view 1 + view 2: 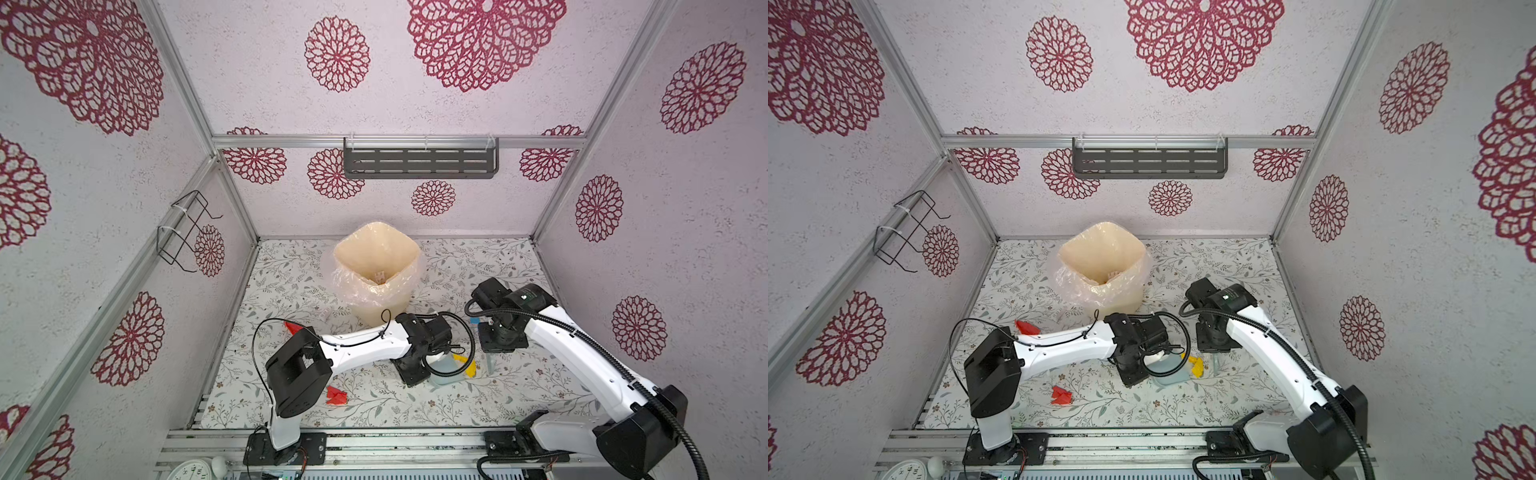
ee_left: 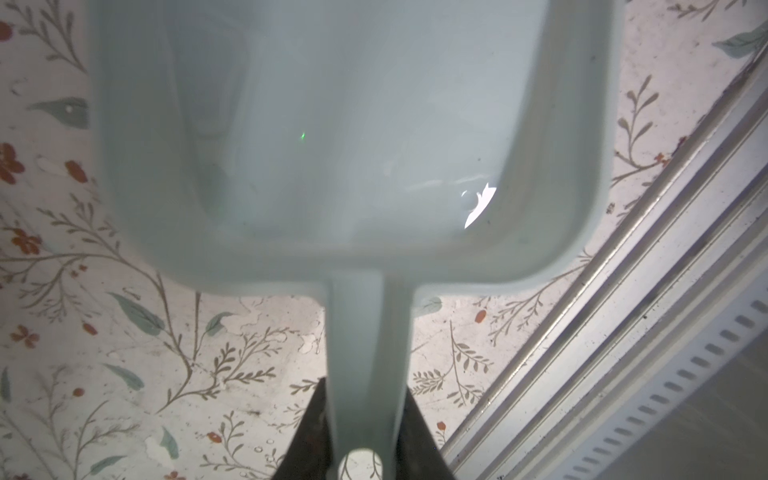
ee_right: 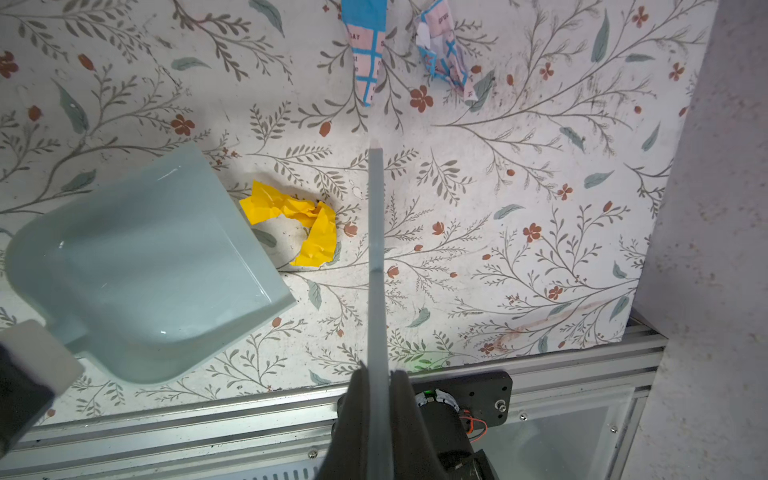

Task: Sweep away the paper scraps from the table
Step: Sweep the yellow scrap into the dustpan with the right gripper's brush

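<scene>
A crumpled bright yellow paper scrap (image 3: 295, 226) is lying on the white, leafy-print table (image 3: 540, 232), just beside the open lip of the smooth pale blue plastic dustpan (image 3: 145, 266) and near the thin pale grey-blue brush (image 3: 377, 216), which is showing edge-on as a narrow strip. One wrinkled red scrap (image 1: 336, 395) is sitting in front of the left arm and another red scrap (image 1: 296, 328) behind it, while two creased white-and-pink printed scraps (image 3: 368, 50) with blue bars are lying beyond the brush tip. The left gripper (image 2: 361, 436) is clenching the dustpan's flat handle, and the right gripper (image 3: 378, 399) is clamping the brush between its dark jaws.
</scene>
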Controlling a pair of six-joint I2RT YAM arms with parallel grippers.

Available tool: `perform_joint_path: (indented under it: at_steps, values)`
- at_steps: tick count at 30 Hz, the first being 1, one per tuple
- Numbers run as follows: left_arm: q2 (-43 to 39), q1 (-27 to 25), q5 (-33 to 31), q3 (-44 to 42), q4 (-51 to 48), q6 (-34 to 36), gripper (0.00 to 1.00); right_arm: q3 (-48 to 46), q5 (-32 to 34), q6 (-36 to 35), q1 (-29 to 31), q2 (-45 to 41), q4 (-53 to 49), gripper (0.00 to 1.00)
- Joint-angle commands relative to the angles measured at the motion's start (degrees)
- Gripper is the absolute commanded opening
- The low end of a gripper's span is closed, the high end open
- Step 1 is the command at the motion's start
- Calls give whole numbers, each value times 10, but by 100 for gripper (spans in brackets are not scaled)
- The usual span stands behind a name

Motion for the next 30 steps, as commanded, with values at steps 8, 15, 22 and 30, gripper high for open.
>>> perform_joint_path:
  at_steps: [8,15,22,30]
  values:
    - [22,4,12,13,8,28,0,15,14,-35,-2,10,-3,0]
    - [32,8,14,13,10,30,0,1,-10,-45,-2,13,20,0]
    - [32,16,15,15,9,35,0,-5,-30,-51,-1,15,27,0]
    - [60,20,14,12,17,36,0,-5,-63,-51,2,13,40,0]
